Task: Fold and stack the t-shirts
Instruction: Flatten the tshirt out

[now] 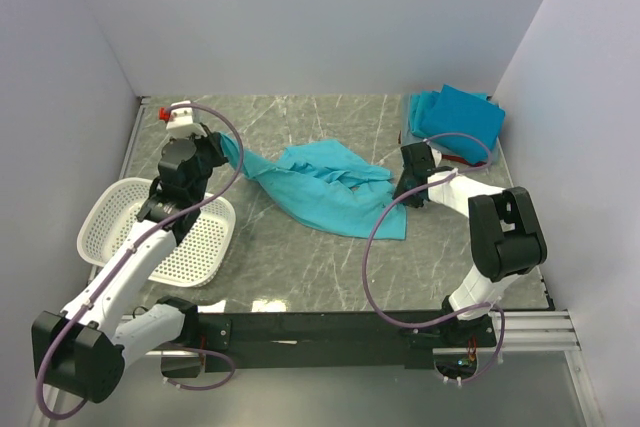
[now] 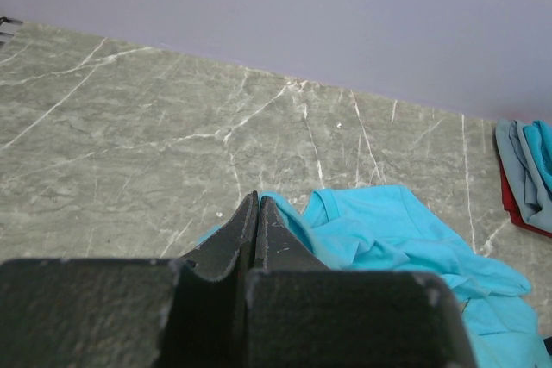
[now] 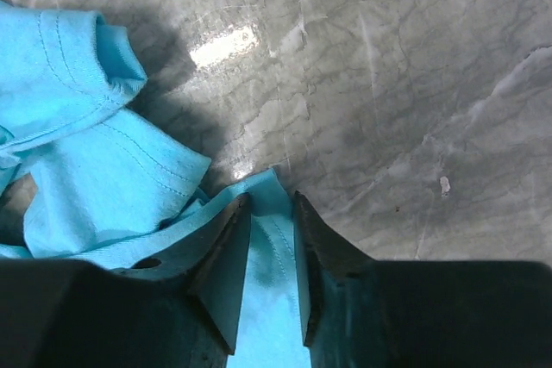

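Left gripper [image 2: 257, 204]: fingers pressed together with no gap, clenched on a corner of the teal t-shirt [image 1: 325, 187]. Cloth shows on both sides of the tips in the left wrist view. This gripper sits over the left part of the surface [image 1: 300, 277], towards the far edge.

White basket [image 1: 105, 217] at the left edge, with that arm passing over it; apart from the shirt.

From the pinched corner the shirt runs right as a drawn-out strip. It then widens into a rumpled sheet across the middle of the surface, with a sleeve and hems turned up.

Right gripper [image 3: 271, 199] at the shirt's right margin, tips close to the surface. Its fingers [image 3: 226, 256] stand apart. A hemmed strip of the teal cloth lies in the gap and reaches both inner faces. Squeezed or merely straddled: cannot tell. Marble lies beyond the tips.

Stack of folded t-shirts [image 1: 458, 117] in the far right corner, teal on top. A grey-blue t-shirt [image 2: 511, 157] and a red t-shirt [image 2: 511, 206] show lower at its edge. The stack is apart from the loose shirt, just behind the right gripper.
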`<state>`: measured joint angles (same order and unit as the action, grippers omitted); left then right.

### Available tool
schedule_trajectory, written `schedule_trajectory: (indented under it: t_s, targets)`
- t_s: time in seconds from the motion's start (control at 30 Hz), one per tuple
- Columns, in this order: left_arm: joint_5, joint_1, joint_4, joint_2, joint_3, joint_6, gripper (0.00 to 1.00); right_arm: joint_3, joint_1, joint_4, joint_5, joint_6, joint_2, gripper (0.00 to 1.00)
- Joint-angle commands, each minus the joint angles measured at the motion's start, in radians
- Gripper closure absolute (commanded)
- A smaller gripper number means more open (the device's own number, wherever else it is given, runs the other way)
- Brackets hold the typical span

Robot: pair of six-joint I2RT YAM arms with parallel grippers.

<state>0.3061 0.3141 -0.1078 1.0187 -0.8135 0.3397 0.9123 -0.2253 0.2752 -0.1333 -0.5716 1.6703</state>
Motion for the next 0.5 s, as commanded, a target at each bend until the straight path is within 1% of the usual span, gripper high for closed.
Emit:
schedule_trajectory:
  t_s: [0.0, 0.03, 0.07, 0.13, 0.17, 0.2, 0.33, 0.43, 0.47]
  targets:
    - [-0.021, -0.01, -0.027, -0.031, 0.005, 0.019, 1.0, 0.014, 0.004, 0.03, 0.026, 0.016, 0.003, 0.7]
    - [-0.027, -0.01, -0.029, -0.032, 0.007, 0.019, 1.0, 0.011, 0.004, 0.03, 0.026, 0.016, 0.003, 0.73]
    - [-0.028, -0.013, -0.029, -0.032, 0.007, 0.021, 1.0, 0.004, 0.004, 0.029, 0.024, 0.016, -0.003, 0.83]
    - [-0.033, -0.017, -0.029, -0.031, 0.008, 0.021, 1.0, -0.006, 0.006, 0.024, 0.023, 0.019, -0.01, 0.91]
    - [-0.035, -0.018, -0.029, -0.029, 0.008, 0.021, 1.0, -0.012, 0.006, 0.024, 0.018, 0.021, -0.017, 0.98]
    - [-0.036, -0.02, -0.029, -0.028, 0.008, 0.022, 1.0, -0.013, 0.007, 0.027, 0.015, 0.024, -0.02, 1.0]
    - [-0.033, -0.026, -0.026, -0.026, 0.007, 0.024, 1.0, -0.03, 0.006, 0.028, -0.009, 0.027, -0.069, 1.0]
    - [-0.018, -0.03, -0.023, -0.034, 0.008, 0.027, 1.0, -0.041, 0.007, 0.044, -0.04, 0.035, -0.153, 1.0]
    - [-0.015, -0.032, -0.026, -0.04, 0.01, 0.027, 1.0, -0.044, 0.006, 0.048, -0.051, 0.035, -0.205, 1.0]
